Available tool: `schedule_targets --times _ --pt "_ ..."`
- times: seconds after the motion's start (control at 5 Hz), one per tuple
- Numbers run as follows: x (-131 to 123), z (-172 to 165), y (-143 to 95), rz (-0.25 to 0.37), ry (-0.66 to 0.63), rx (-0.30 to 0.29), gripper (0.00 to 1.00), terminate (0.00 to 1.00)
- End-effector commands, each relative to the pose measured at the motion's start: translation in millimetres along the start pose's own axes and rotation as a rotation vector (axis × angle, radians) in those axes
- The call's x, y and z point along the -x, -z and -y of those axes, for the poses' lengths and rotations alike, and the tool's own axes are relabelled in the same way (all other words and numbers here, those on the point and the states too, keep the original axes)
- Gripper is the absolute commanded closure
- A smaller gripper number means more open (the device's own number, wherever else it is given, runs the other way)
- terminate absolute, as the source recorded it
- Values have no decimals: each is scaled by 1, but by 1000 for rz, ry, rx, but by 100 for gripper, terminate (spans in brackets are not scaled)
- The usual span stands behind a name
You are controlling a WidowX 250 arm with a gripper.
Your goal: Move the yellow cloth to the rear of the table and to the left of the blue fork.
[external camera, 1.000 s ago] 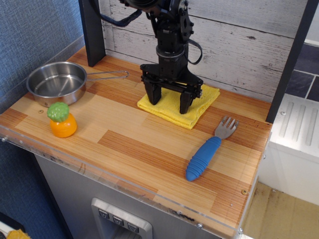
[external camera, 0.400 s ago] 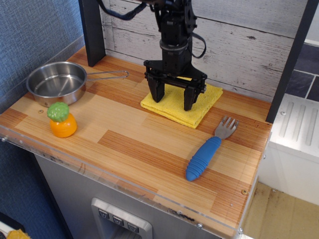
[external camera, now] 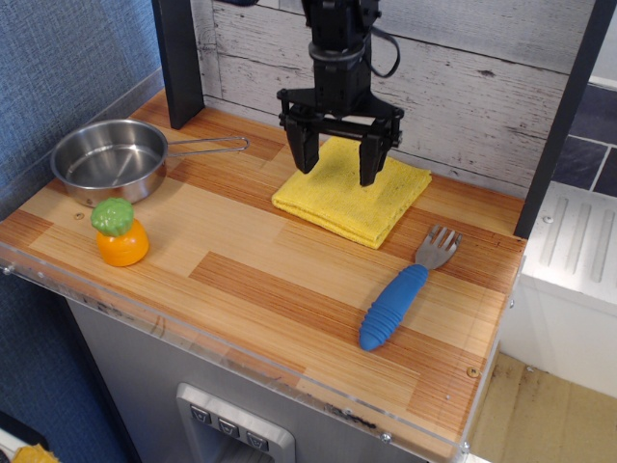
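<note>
The yellow cloth (external camera: 352,198) lies flat and folded on the striped wooden table (external camera: 260,289), near the rear wall. The blue fork (external camera: 400,294) lies to its front right, grey tines pointing toward the back. My black gripper (external camera: 336,166) hangs open above the cloth's rear half, its fingers (external camera: 300,152) spread wide and lifted clear of the fabric. It holds nothing.
A steel pan (external camera: 109,159) with a long handle sits at the rear left. An orange toy with a green top (external camera: 120,233) stands at the front left. A dark post (external camera: 178,58) rises at the rear left; a white plank wall (external camera: 463,68) lines the back.
My gripper has risen off the cloth and moved slightly toward the rear. The cloth has shifted a little to the right and back, and now lies free.
</note>
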State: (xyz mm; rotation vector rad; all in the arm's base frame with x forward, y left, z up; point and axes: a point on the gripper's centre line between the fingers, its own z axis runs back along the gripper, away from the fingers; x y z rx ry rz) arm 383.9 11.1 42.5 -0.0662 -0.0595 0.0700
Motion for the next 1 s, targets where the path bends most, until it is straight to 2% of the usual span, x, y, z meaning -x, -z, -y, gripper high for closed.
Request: schedule_targets --times 0.0,0.6,0.8 --pt "-4 11 -79 141 5 41 0 0" --pt "-4 11 -79 141 5 41 0 0" --pt "-4 11 -79 141 5 41 0 100"
